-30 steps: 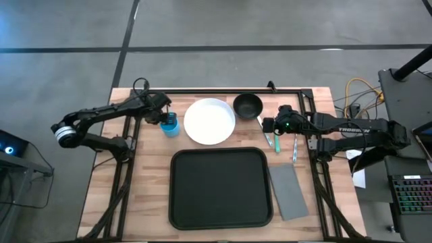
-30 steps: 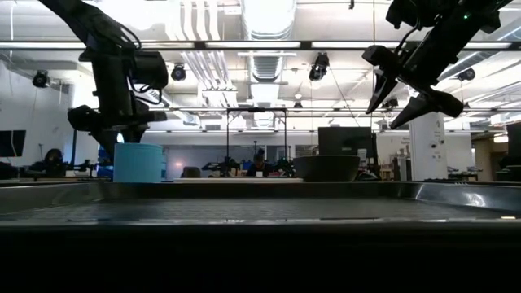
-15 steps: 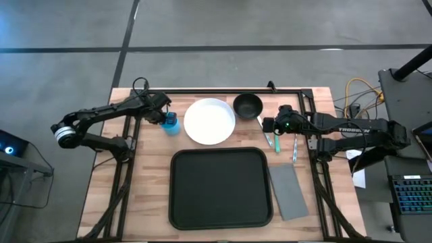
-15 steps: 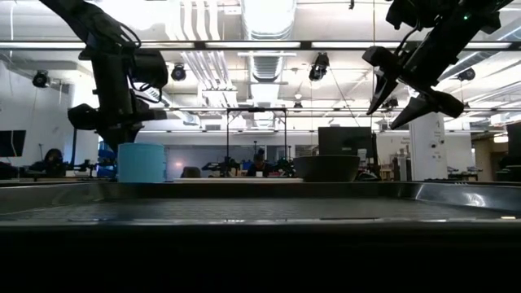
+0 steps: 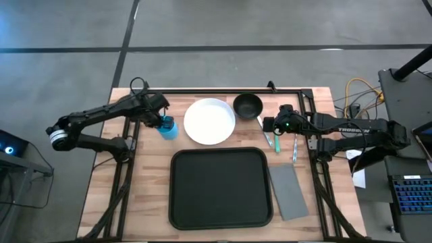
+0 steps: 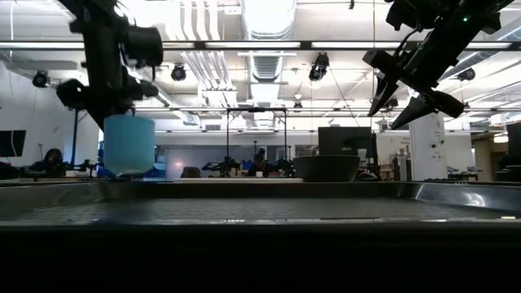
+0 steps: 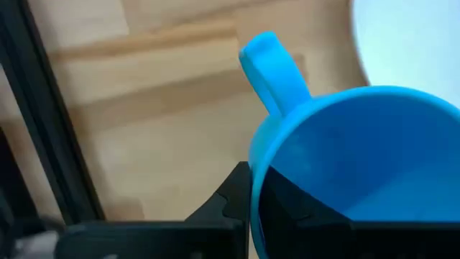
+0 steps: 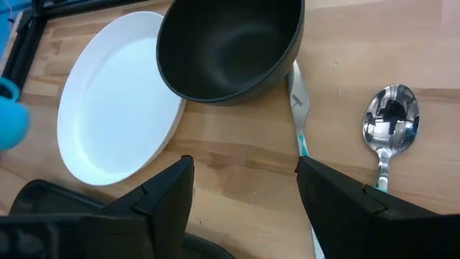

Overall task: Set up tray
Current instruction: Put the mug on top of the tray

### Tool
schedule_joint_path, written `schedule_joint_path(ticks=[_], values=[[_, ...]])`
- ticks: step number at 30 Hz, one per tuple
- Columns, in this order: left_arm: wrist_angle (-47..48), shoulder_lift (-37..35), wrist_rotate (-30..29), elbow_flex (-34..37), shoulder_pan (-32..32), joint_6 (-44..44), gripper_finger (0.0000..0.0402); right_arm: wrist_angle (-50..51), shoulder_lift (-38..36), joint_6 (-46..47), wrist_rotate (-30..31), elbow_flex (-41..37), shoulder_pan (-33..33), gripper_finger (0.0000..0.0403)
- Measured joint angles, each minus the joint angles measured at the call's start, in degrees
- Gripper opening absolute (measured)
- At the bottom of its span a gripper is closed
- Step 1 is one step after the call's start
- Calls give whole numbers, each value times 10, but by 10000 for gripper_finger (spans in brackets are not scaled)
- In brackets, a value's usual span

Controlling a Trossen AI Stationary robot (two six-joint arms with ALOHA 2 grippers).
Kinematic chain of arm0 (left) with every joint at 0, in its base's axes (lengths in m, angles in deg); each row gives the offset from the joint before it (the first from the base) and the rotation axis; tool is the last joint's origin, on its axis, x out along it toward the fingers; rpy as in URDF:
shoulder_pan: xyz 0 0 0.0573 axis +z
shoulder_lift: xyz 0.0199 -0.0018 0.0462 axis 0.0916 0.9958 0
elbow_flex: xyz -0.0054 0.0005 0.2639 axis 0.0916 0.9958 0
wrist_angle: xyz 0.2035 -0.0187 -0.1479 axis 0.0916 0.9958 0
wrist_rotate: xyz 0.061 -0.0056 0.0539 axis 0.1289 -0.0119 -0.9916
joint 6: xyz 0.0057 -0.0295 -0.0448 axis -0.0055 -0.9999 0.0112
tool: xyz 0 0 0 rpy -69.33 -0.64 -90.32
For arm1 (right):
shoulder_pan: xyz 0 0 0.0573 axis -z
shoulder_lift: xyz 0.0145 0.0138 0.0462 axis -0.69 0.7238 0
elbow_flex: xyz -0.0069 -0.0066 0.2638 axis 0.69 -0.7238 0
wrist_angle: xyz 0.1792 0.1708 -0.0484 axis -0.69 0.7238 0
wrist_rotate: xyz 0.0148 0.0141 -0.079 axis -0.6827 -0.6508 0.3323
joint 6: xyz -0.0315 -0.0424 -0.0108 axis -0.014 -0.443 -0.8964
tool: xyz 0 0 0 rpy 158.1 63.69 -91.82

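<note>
A blue cup with a handle hangs a little above the wood table at the far left, next to the white plate; my left gripper is shut on it. The big black tray lies empty at the near middle. My right gripper hovers open above the cutlery right of the black bowl; its fingers stand wide and hold nothing. In the low view the cup shows clear of the table. My left gripper holds the cup by its wall at the rim, beside the handle, with one finger inside the cup and one outside. The fingers come from above, slanting from the table's left. The cup hangs roughly upright, mouth up, lifted clear of the table.
A grey napkin lies right of the tray. A spoon and a teal-handled utensil lie on the wood right of the bowl. A black metal frame runs along the far edge and sides.
My left gripper has shut on the blue cup's wall and raised it off the table, shifting slightly toward the table's left edge. The cup, which stood on the wood, now hangs clear.
</note>
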Motion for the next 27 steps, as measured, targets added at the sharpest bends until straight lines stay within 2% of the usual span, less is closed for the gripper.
schedule_joint_path(ticks=[6,11,19,23,27], values=[[15,-56,-8,-32,-122,-162,1,0,0,0,0,-6,0,231],[15,-56,-42,-34,-247,-316,1,0,0,-26,3,-9,0,228],[-5,38,-73,-48,-441,-561,0,0,0,-43,4,-9,0,231],[-3,98,-85,-73,-487,-646,1,-1,0,-57,15,-9,1,229],[-3,168,-85,-111,-513,-693,3,-1,0,-76,15,-9,4,229]])
